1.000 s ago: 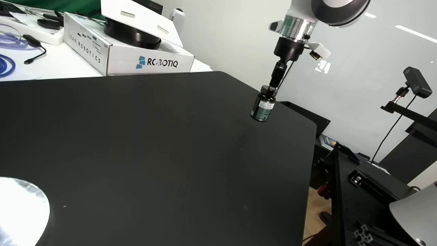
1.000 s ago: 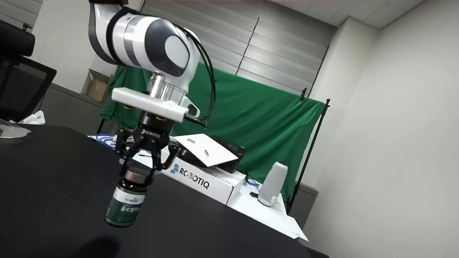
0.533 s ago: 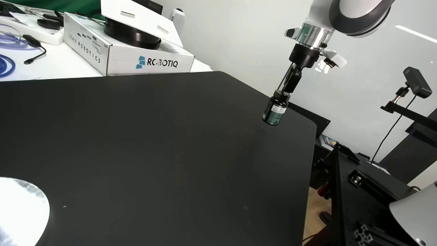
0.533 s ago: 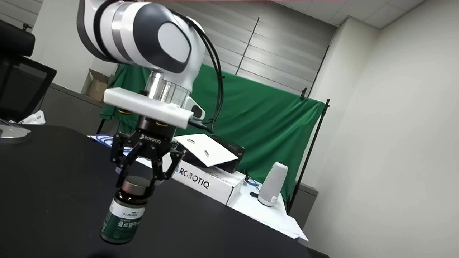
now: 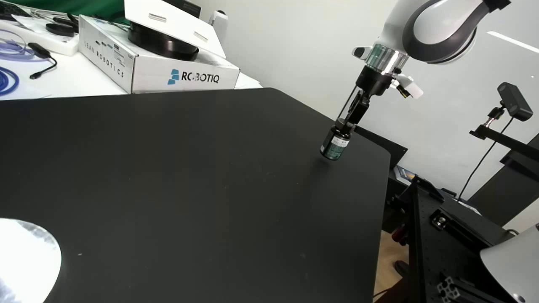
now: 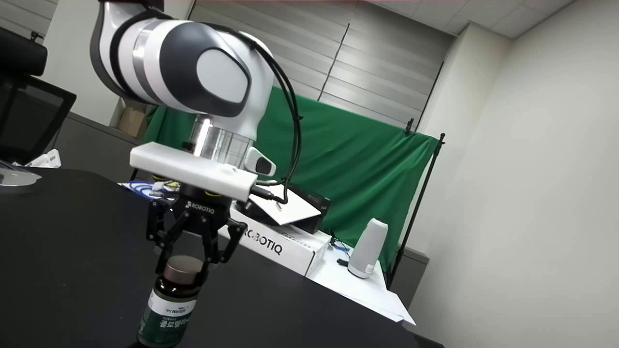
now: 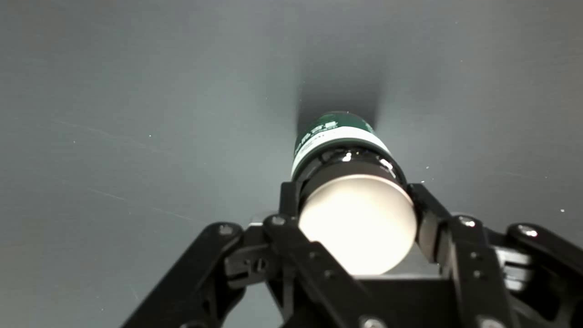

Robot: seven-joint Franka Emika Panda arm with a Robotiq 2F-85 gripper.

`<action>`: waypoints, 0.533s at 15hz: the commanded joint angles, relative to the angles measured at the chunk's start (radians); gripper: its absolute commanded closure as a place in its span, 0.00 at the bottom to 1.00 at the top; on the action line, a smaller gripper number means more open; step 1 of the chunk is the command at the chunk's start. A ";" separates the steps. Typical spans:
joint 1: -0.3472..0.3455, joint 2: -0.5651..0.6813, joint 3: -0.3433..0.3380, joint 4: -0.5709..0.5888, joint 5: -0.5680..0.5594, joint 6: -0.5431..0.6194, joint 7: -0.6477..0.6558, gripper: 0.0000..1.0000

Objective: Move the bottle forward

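The bottle is small, with a dark green body, a white label band and a dark brown cap. It shows in both exterior views [image 5: 335, 145] [image 6: 167, 319] and in the wrist view [image 7: 360, 223]. My gripper [image 6: 182, 276] is shut on the bottle's cap, one finger on each side; the wrist view shows the fingers [image 7: 353, 200] against it. The bottle hangs tilted, its base low over the black table [image 5: 202, 176], with a shadow close to the base. A small gap seems to remain under it. In an exterior view its base almost reaches the bottom picture edge.
A white Robotiq box [image 5: 185, 78] with a white panel on it stands on a white table behind the black one. A round white object [image 5: 25, 261] lies at a near corner. The table's side edge [image 5: 385, 189] runs near the bottle. A camera [image 5: 514, 102] stands beyond it.
My gripper and the held bottle have moved lower towards the table. In an exterior view they went right, then slightly back left and down. The arm's tilt has changed. The grip has stayed shut.
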 commanded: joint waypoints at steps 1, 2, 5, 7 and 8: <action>-0.030 0.018 0.020 -0.012 0.043 0.050 -0.041 0.64; -0.034 0.027 0.022 -0.010 0.050 0.057 -0.046 0.64; -0.046 0.049 0.031 -0.003 0.066 0.075 -0.051 0.64; -0.051 0.061 0.033 -0.001 0.070 0.083 -0.049 0.64; -0.053 0.061 0.035 0.000 0.073 0.075 -0.046 0.61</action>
